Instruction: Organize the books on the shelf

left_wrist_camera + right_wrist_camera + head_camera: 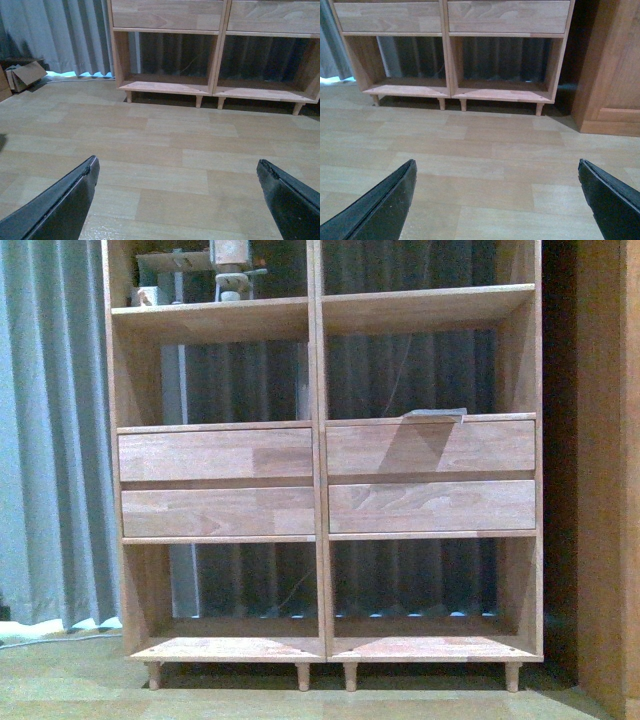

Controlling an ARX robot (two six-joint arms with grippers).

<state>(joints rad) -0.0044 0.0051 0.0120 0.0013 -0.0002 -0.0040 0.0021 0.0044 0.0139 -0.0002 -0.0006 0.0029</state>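
The light-wood shelf (318, 480) fills the front view, with four drawer fronts across its middle and open compartments above and below. Its bottom compartments and peg legs also show in the left wrist view (215, 60) and the right wrist view (447, 55). A thin pale flat thing (435, 416) lies on the ledge above the right drawers; I cannot tell whether it is a book. No teal book is in view. My left gripper (177, 161) and my right gripper (496, 162) are both open and empty, low over the bare wood floor, well short of the shelf.
Small pale objects (230, 270) stand in the top left compartment. A grey curtain (50, 430) hangs left of and behind the shelf. A darker wooden cabinet (615, 65) stands to the shelf's right. An open cardboard box (25, 75) sits on the floor at the left.
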